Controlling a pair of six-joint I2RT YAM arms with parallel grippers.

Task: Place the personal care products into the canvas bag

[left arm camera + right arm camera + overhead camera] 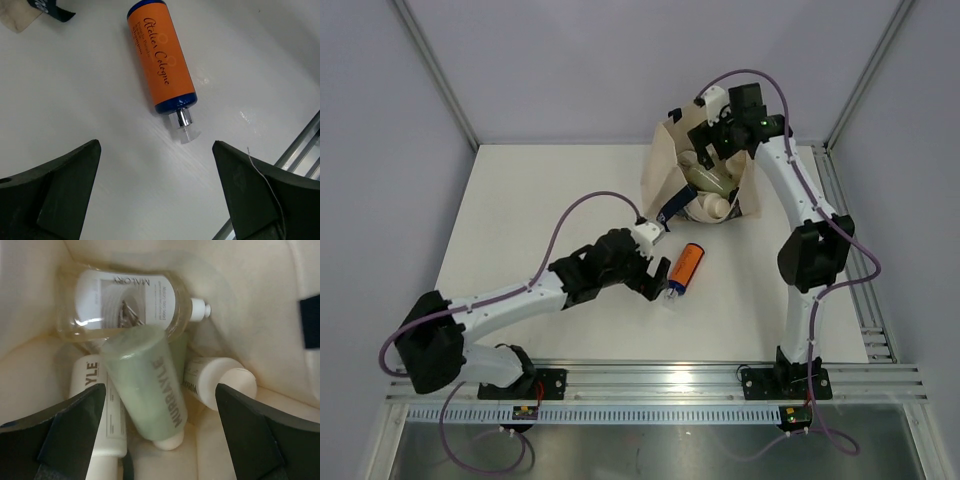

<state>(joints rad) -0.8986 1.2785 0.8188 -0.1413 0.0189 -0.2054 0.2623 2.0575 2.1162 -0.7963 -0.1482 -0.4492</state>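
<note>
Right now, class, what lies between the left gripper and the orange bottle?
Only bare white table. The left wrist view shows the left gripper open, apart from the orange bottle, with nothing between them.

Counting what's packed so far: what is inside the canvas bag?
Inside the canvas bag: a clear bottle, a sage-green tube partly on top of it, a cream tube and a white-capped bottle. Anything beneath them is covered.

orange bottle (161,55) "Atelier Cologne", green bottle (145,385) "MURRAYLE"
</note>
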